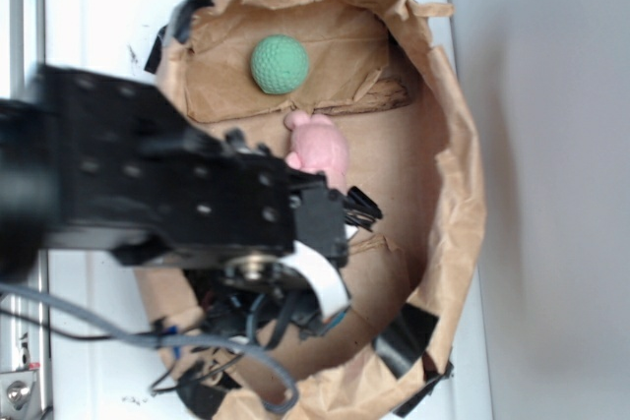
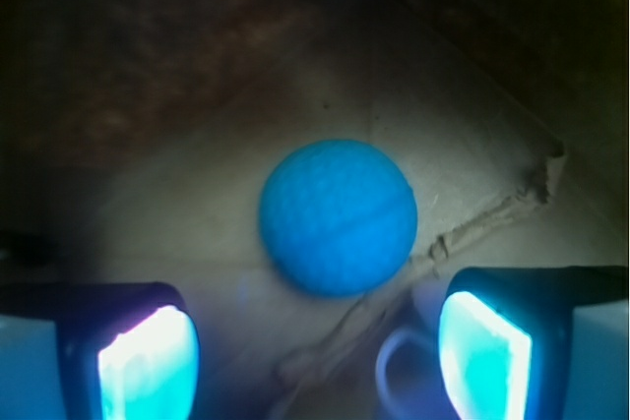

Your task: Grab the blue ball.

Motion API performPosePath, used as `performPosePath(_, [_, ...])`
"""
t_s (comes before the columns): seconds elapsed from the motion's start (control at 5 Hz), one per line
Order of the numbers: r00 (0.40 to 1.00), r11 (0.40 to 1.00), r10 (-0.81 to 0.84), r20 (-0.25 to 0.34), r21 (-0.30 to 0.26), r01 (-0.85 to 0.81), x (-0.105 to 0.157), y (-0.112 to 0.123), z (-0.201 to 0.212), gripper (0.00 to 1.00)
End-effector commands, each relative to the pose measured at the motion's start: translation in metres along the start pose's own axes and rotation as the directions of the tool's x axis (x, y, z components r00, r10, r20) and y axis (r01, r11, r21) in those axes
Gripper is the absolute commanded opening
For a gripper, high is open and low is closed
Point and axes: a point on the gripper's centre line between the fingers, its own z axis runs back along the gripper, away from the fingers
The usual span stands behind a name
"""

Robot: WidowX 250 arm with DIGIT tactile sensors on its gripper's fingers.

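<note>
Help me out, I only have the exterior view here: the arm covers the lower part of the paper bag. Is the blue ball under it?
Observer: No, it is the ball that looks green in your view. The wrist view shows the blue ball on the bag floor, centred ahead of the gripper.
Operator: Are the jaws closed on it?
Observer: No, they stand open, one on each side, not touching the ball.
Operator: Anything else near it?
Observer: The pink toy and the torn edge of the paper beside it.

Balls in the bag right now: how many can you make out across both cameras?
1. The blue ball lies at the far end of the paper bag, beyond the pink plush toy. It looks green in the exterior view and sits just ahead of the open hand. The arm may hide others.
</note>
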Motion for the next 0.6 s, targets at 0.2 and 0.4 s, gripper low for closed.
performPosePath(0.2, [0.996,0.999,0.041,0.076,0.018,-0.043,0.060,0.021,-0.012,0.00])
performPosePath(0.4, [0.994,0.998,0.070,0.081,-0.007,-0.070,0.067,0.029,0.005,0.00])
